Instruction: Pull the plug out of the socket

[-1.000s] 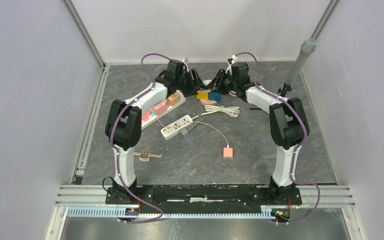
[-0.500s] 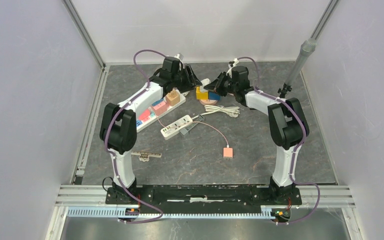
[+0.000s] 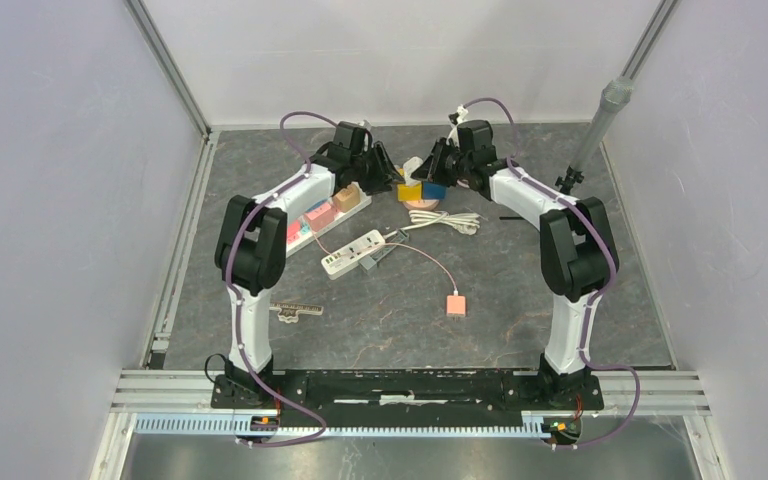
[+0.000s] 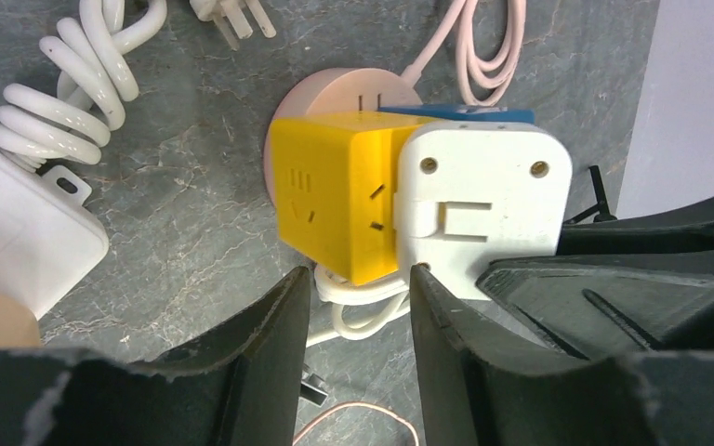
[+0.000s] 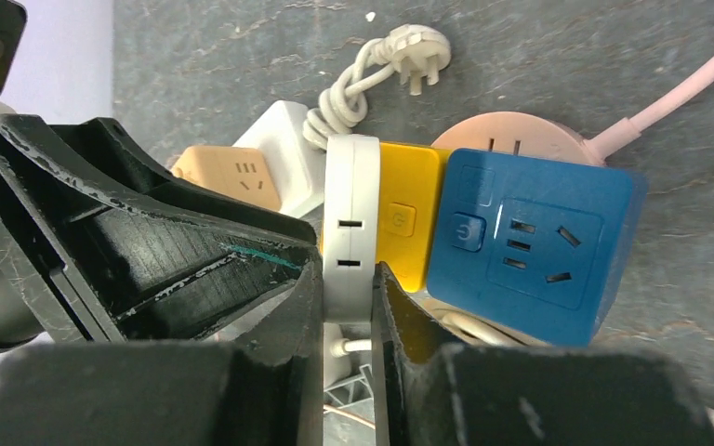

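A flat white plug sits in the side of a yellow cube socket, which is joined to a blue cube on a round pink base. My right gripper is shut on the white plug, one finger on each flat face. In the left wrist view the plug stands to the right of the yellow cube. My left gripper is open, its tips straddling the cube's near lower corner with gaps showing. From above, both grippers meet at the yellow cube at the back of the table.
A white power strip lies mid-table. A longer strip carrying coloured adapters lies under the left arm. Coiled white cable sits beside the cubes, with a pink charger nearer. A grey pole stands at the back right.
My right gripper has closed onto the white plug. My left gripper's jaws have narrowed, and it has shifted slightly at the yellow cube.
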Action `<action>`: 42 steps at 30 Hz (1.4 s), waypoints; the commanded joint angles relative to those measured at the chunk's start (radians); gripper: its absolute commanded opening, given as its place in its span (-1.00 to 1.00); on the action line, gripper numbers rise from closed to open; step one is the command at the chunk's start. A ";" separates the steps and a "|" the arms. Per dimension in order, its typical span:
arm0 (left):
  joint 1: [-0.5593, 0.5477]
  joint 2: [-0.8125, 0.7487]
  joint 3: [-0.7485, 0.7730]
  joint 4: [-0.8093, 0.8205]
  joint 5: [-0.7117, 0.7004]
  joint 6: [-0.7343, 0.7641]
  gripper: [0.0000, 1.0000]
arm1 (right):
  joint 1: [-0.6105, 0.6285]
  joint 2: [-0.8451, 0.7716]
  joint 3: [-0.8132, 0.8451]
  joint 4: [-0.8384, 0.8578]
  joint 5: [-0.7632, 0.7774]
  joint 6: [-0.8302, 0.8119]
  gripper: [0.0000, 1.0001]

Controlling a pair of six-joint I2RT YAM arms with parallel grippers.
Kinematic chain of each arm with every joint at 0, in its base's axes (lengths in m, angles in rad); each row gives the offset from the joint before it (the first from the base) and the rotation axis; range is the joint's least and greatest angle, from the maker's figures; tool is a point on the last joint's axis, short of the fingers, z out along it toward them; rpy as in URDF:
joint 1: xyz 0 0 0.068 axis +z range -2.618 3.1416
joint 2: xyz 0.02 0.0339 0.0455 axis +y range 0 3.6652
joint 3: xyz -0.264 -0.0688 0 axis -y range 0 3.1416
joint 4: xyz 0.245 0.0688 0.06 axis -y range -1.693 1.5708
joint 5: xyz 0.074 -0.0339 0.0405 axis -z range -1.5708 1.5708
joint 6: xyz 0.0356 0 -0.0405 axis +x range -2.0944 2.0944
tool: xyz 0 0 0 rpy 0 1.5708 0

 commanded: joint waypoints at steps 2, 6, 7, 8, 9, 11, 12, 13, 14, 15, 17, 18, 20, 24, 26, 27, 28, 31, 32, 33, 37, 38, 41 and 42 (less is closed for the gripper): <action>0.002 0.011 0.030 0.023 0.039 -0.026 -0.03 | 0.014 -0.031 0.127 -0.179 0.158 -0.227 -1.00; 0.003 0.028 0.033 0.024 0.060 -0.032 -0.07 | 0.047 -0.010 0.187 -0.224 0.227 -0.293 -1.00; 0.002 0.036 0.036 0.024 0.068 -0.037 -0.07 | 0.057 -0.006 0.197 -0.230 0.250 -0.308 -1.00; 0.002 0.043 0.038 0.027 0.075 -0.040 -0.07 | 0.071 0.000 0.208 -0.236 0.274 -0.324 -0.97; 0.003 0.053 0.042 0.031 0.087 -0.046 -0.07 | 0.084 0.005 0.216 -0.242 0.294 -0.337 -0.95; 0.003 0.077 0.071 0.014 0.109 -0.049 -0.07 | 0.103 0.013 0.227 -0.247 0.347 -0.366 -0.86; 0.003 0.096 0.092 -0.008 0.116 -0.049 -0.07 | 0.110 0.014 0.230 -0.248 0.369 -0.378 -0.80; 0.003 0.108 0.108 -0.019 0.123 -0.049 -0.07 | 0.118 0.016 0.230 -0.245 0.391 -0.390 -0.70; 0.004 0.115 0.116 -0.025 0.130 -0.052 -0.08 | 0.125 0.016 0.229 -0.239 0.407 -0.399 -0.61; 0.002 0.120 0.117 -0.026 0.132 -0.054 -0.08 | 0.130 0.015 0.224 -0.228 0.418 -0.411 -0.51; 0.003 0.124 0.115 -0.028 0.125 -0.057 -0.09 | 0.137 0.008 0.201 -0.182 0.423 -0.419 -0.36; 0.003 0.124 0.112 -0.030 0.120 -0.059 -0.10 | 0.139 0.005 0.183 -0.151 0.408 -0.426 -0.33; 0.004 0.124 0.107 -0.039 0.113 -0.061 -0.13 | 0.139 -0.003 0.158 -0.097 0.388 -0.432 -0.32; 0.003 0.122 0.097 -0.049 0.106 -0.067 -0.19 | 0.140 0.003 0.157 -0.071 0.400 -0.440 -0.34; 0.002 0.125 0.094 -0.058 0.097 -0.069 -0.24 | 0.141 0.011 0.163 -0.079 0.421 -0.447 -0.41; 0.003 0.128 0.094 -0.067 0.093 -0.069 -0.25 | 0.141 0.015 0.165 -0.085 0.429 -0.447 -0.47; 0.003 0.130 0.094 -0.075 0.091 -0.069 -0.26 | 0.141 0.018 0.166 -0.090 0.434 -0.450 -0.60; 0.003 0.136 0.092 -0.098 0.083 -0.067 -0.29 | 0.142 0.008 0.154 -0.084 0.432 -0.451 -1.00; 0.003 0.140 0.094 -0.109 0.077 -0.061 -0.30 | 0.142 0.002 0.152 -0.081 0.429 -0.448 -1.00; 0.003 0.144 0.095 -0.123 0.071 -0.056 -0.31 | 0.142 -0.001 0.154 -0.081 0.428 -0.449 -1.00; 0.003 0.154 0.093 -0.163 0.053 -0.039 -0.33 | 0.142 -0.011 0.190 -0.108 0.441 -0.440 -1.00; 0.003 0.156 0.091 -0.169 0.048 -0.036 -0.34 | 0.142 -0.011 0.201 -0.116 0.441 -0.436 -1.00; 0.002 0.163 0.097 -0.197 0.028 -0.029 -0.35 | 0.135 -0.012 0.221 -0.106 0.387 -0.396 -1.00; 0.001 0.167 0.105 -0.210 0.021 -0.025 -0.35 | 0.133 -0.014 0.222 -0.098 0.366 -0.382 -1.00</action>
